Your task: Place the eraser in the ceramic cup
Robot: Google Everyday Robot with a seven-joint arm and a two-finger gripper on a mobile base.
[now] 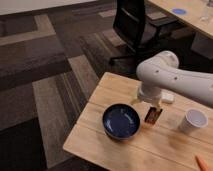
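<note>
Gripper fingers (pixel 148 104) spread above one eraser (pixel 153 116), beside one bowl (pixel 121 121), one cup (pixel 193 121).

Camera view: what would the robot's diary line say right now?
gripper: fingers open, well above small dark rectangular eraser | eraser: on wooden table, not held | white ceramic cup: upright, apart from eraser

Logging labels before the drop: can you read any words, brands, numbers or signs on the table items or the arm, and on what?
No text can be read anywhere.
Small flat dark brown-black eraser: pale specks on top, too blurred to read.
Plain white ceramic cup, wide dark blue bowl, small white oblong object, white robot arm: no markings show.
The gripper hangs well over the eraser, beside the bowl.
</note>
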